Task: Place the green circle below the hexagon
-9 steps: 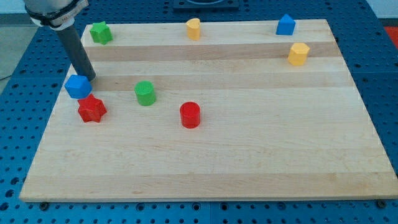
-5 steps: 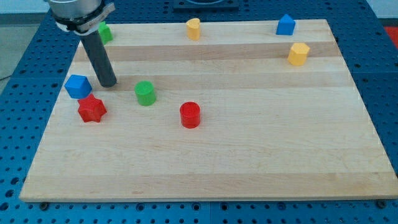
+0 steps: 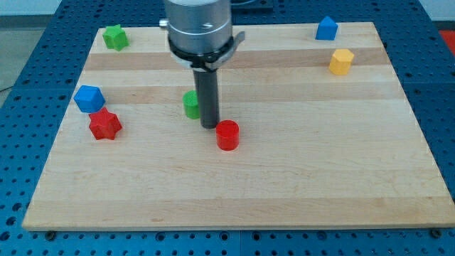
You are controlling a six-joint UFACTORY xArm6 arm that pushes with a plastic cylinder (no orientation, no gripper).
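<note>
My tip (image 3: pixel 209 126) stands on the wooden desk (image 3: pixel 284 185) near the middle. This arm carries no hand at all, only the straight dark rod, so nothing is grasped or clenched.

The green round block (image 3: pixel 190 104) sits just left of the rod, partly hidden behind it; the two look to be touching, though the overlap makes that hard to confirm. The red round block (image 3: pixel 227 135) lies just to the right of my tip and a little nearer, very close to it, and I cannot tell whether they touch.

The yellow six-sided block (image 3: pixel 342 62) is well away to the right and farther back, near the desk's right edge. The green round block is far from it, on the other side of the rod, and not below it. Behind the yellow block, at the far right corner, stands a blue house-shaped block (image 3: pixel 326 28).

On the left side, a blue block (image 3: pixel 89 98) of uncertain shape sits near the left edge, with a red star block (image 3: pixel 105 124) just in front of it, close beside it. A green star-like block (image 3: pixel 114 36) rests at the far left corner. The arm's grey body (image 3: pixel 199 28) covers part of the far edge of the desk.
</note>
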